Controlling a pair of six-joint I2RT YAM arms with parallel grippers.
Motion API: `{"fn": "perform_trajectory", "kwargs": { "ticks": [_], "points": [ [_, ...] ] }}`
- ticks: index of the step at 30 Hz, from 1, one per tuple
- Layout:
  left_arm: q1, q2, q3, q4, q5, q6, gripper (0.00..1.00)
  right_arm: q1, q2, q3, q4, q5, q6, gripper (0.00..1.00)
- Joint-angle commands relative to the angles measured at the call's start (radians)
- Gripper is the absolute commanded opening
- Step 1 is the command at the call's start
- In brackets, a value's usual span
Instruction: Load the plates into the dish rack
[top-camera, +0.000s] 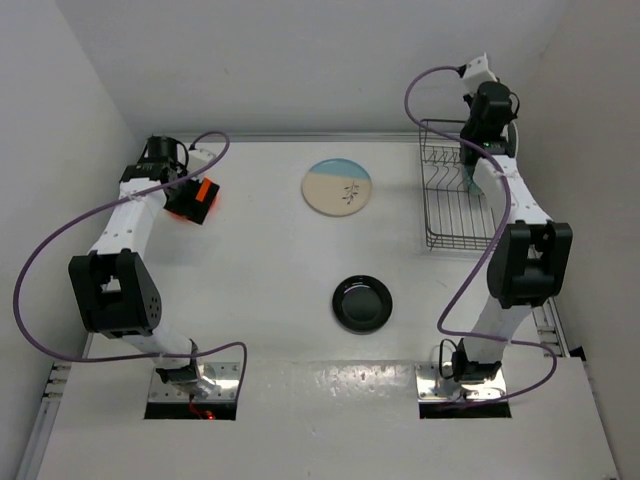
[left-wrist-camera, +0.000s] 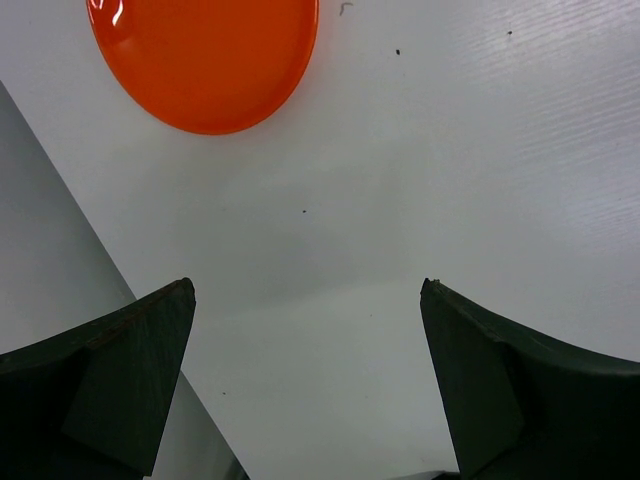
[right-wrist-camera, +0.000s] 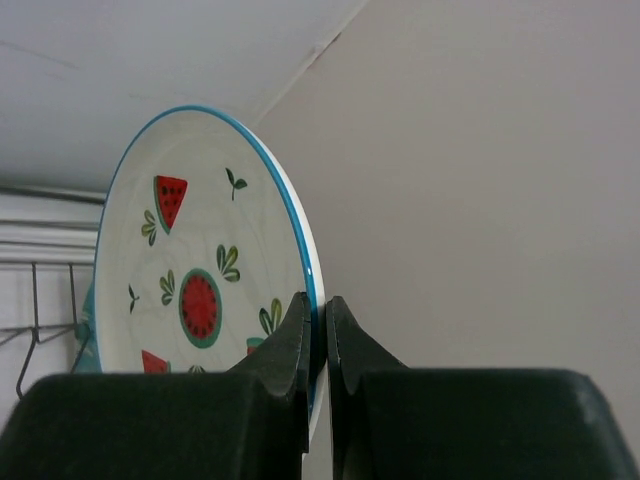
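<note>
**Right arm.** The right gripper (right-wrist-camera: 317, 312) is clenched on the rim of the white plate with watermelon slices (right-wrist-camera: 200, 260). Its two fingers pinch the blue-edged rim from either side. The plate stands on edge, close to upright, with its decorated face towards the left of the wrist view. In the overhead view the right arm reaches to the far right corner of the counter (top-camera: 260, 280). There the right gripper (top-camera: 472, 165) is held nearly level over the dish rack (top-camera: 445, 215), and a sliver of the plate's teal edge shows among the wires. Whether the plate's lower edge is seated in a slot cannot be told. Rack wires (right-wrist-camera: 35, 300) show at the left edge of the wrist view, behind the plate.

**Left arm.** The left gripper (left-wrist-camera: 306, 290) is released, with its jaws spread wide and nothing between them. It hangs above bare counter near the far left corner. The small orange plate (left-wrist-camera: 205, 50) lies flat on the counter beyond the fingertips, apart from them and partly cut off by the top of the wrist view. In the overhead view the left gripper (top-camera: 190, 198) covers that spot, so the plate cannot be made out separately there.

**Other plates.** The cream-and-blue plate with sprig (top-camera: 337, 187) lies flat near the far edge, about midway along it and left of the rack. The small glossy black plate (top-camera: 362, 303) lies flat nearer the middle of the counter, towards the near edge and well apart from the cream-and-blue plate. Neither is touched by a gripper.

**Dish rack.** It stands along the right edge, at the far right corner.
</note>
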Motion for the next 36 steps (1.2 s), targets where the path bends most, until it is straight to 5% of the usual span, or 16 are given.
{"fn": "perform_trajectory", "kwargs": {
  "ticks": [1,15,25,27,29,30,31,32,36],
  "points": [
    [0.01,0.008,0.049,0.016,0.009,-0.015,1.0,0.015,-0.031,-0.047,0.228,0.088,-0.093,0.0],
    [0.01,0.017,0.049,0.016,0.009,-0.006,1.0,0.063,0.036,-0.139,0.317,0.177,-0.087,0.0],
    [0.01,0.017,0.049,0.016,0.009,-0.006,1.0,0.038,0.082,-0.147,0.151,0.067,0.203,0.0],
    [0.01,0.017,0.049,0.016,0.009,-0.006,1.0,0.04,0.075,-0.141,0.151,0.068,0.216,0.1],
    [0.01,0.008,0.049,0.016,0.029,-0.006,1.0,0.038,0.058,-0.118,0.144,0.039,0.223,0.31],
    [0.01,0.008,0.049,0.006,0.056,0.006,1.0,0.038,0.04,-0.086,0.089,-0.012,0.242,0.54],
    [0.01,0.008,0.049,0.006,0.072,0.007,1.0,0.035,0.035,-0.068,0.067,-0.013,0.258,0.54],
    [0.01,0.008,0.049,0.006,0.089,0.016,1.0,0.04,0.026,-0.045,0.041,-0.034,0.269,0.71],
    [0.01,0.008,0.058,0.006,0.14,0.048,1.0,0.055,-0.004,0.089,-0.175,-0.137,0.376,0.95]
  ]
}}
